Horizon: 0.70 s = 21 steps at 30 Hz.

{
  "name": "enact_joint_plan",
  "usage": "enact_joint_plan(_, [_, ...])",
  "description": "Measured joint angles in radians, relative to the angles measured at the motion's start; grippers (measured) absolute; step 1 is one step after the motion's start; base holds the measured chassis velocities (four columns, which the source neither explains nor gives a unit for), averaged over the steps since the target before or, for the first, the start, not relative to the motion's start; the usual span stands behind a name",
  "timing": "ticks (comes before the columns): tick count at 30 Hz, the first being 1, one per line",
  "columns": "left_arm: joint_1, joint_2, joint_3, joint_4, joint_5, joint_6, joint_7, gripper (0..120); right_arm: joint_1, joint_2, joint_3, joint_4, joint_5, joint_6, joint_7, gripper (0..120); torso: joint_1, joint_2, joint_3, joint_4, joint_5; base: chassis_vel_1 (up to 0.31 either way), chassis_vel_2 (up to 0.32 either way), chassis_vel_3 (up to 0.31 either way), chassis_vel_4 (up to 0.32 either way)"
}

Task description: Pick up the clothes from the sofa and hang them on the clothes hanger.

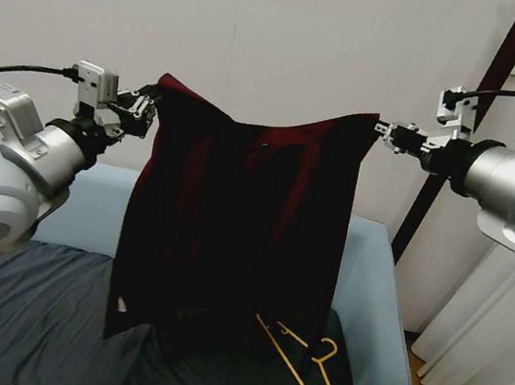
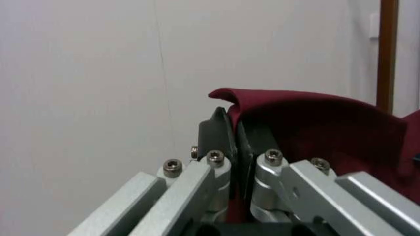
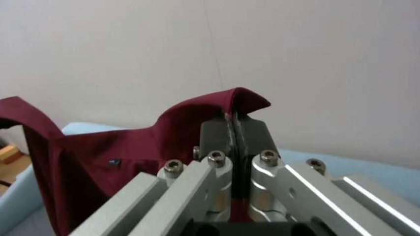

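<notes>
A dark red garment (image 1: 236,229) hangs spread out in the air above the sofa, held by its two upper corners. My left gripper (image 1: 149,106) is shut on the garment's left upper corner; the left wrist view shows the red cloth (image 2: 315,123) pinched between the black pads (image 2: 217,135). On the other upper corner my right gripper (image 1: 384,131) is shut, and the right wrist view shows the cloth (image 3: 131,147) clamped between its pads (image 3: 220,132). A yellow clothes hanger (image 1: 311,371) lies on the sofa below the garment's lower right edge.
The sofa has a pale blue frame (image 1: 386,315) and a dark grey seat (image 1: 6,318). A dark wooden ladder-like rack (image 1: 468,130) leans against the wall at the right. White curtains (image 1: 487,363) hang at the far right.
</notes>
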Motion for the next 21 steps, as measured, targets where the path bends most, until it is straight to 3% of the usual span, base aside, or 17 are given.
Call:
enact_joint_plan(6, [0.051, -0.072, 0.032, 0.090, 0.100, -0.003, -0.001, 0, -0.126, 0.018, 0.010, -0.001, -0.051, 0.000, -0.005, 0, 0.000, 0.000, 0.000, -0.0006, 0.0003, 0.000, 0.000, 0.000, 0.000])
enact_joint_plan(14, [0.091, -0.153, 0.089, 0.175, 0.192, -0.009, -0.003, 0, -0.282, 0.157, 0.009, -0.064, -0.176, -0.004, -0.012, 0, 0.000, 0.000, 0.000, 0.0001, 0.0001, 0.000, 0.000, 0.000, 0.000])
enact_joint_plan(21, [0.282, -0.250, 0.084, 0.230, 0.315, -0.042, -0.007, 0, -0.534, 0.302, -0.010, -0.091, -0.347, -0.024, -0.017, 0, 0.000, 0.000, 0.000, -0.0003, 0.0000, 0.000, 0.000, 0.000, 0.000])
